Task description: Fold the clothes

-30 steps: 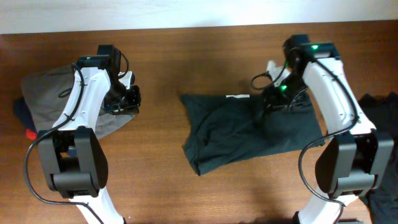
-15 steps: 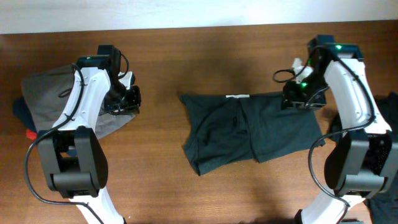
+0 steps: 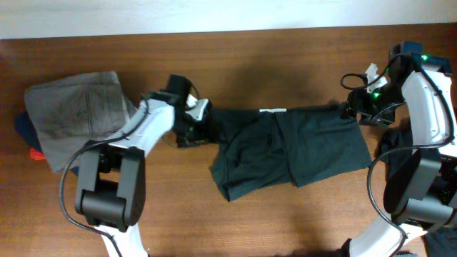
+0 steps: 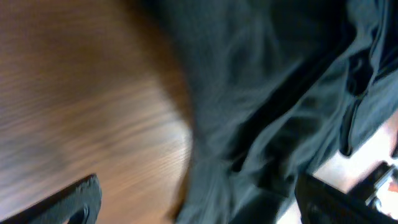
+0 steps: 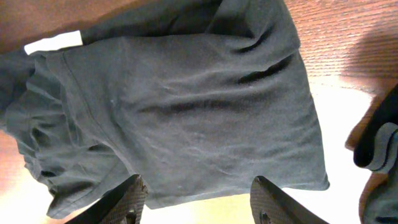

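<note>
Jaws stand spread on both arms: left gripper at the left edge of the dark garment, right gripper over its upper right corner, probably for the left one alone to pinch the garment and drag it left.

you're at a robot lab bench: the left arm and right arm stand cabled at a wooden table, a white wall beyond your jaws, a grey clothes pile outboard of the left jaws, a dark heap outboard of the right.
</note>
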Available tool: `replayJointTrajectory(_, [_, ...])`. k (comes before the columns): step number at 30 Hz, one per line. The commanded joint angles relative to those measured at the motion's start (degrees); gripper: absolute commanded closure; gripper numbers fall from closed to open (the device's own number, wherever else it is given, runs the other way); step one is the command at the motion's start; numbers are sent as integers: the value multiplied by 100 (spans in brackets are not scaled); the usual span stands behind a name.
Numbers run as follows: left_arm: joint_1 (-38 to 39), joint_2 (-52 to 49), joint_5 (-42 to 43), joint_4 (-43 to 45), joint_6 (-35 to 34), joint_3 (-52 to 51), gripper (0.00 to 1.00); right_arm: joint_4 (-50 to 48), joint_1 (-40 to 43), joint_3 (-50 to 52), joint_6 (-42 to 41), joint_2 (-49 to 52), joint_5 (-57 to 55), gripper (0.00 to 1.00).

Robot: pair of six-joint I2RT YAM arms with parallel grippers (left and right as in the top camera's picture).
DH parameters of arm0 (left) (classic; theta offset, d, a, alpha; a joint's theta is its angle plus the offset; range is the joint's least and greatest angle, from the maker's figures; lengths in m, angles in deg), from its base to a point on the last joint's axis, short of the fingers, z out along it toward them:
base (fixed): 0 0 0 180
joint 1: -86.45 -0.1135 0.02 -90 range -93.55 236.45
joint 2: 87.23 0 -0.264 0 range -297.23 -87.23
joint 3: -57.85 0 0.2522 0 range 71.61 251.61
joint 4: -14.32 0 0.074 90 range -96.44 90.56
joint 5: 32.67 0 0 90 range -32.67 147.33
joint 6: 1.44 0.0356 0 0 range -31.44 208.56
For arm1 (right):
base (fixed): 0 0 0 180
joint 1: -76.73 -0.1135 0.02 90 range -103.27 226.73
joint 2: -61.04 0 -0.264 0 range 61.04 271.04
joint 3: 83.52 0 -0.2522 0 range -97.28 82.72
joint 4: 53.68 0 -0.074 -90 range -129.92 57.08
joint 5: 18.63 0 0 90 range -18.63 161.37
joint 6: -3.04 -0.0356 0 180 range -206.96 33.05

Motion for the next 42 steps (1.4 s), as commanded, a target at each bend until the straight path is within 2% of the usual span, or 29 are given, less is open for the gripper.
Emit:
replayJointTrajectory(1, [142,107,26,402,-1005,-393,1,22,2,-79,-2,50,221,41])
replayJointTrajectory(5, [251,50,15,925,-1519,-741,1,4,-20,-79,-4,50,275,41])
replayJointTrajectory(8, [426,-129,212,1139,-1600,-787,2,-2,-17,-79,0,50,330,41])
replayJointTrajectory(10, [599,-304,514,1320,-1624,-787,6,-9,-17,-79,0,50,330,41])
replayJointTrajectory(14, [973,-645,651,1408,-1744,-787,30,-2,-20,-79,0,50,348,41])
replayJointTrajectory(15, [984,-651,654,1405,-1744,-787,40,2,-20,-79,-2,50,348,42])
replayJointTrajectory(18, [925,-654,656,1399,-1744,-741,78,4,-20,-79,-2,50,350,42])
replayJointTrajectory(21, [728,-640,656,1198,-1631,-662,99,4,-17,-79,-2,50,348,42])
replayJointTrajectory(26, [20,-461,533,-168,-721,-101,100,24,-17,-79,0,50,348,42])
replayJointTrajectory(33, [-968,-136,-535,-2267,531,1681,100,17,-20,-79,-4,50,378,42])
replayJointTrajectory(38, [-940,-138,-1226,-3373,758,3344,100,-46,-17,-79,-4,50,564,42])
replayJointTrajectory(42, [-553,-138,-1403,-3687,767,4218,100,-66,-17,-79,-4,50,564,42])
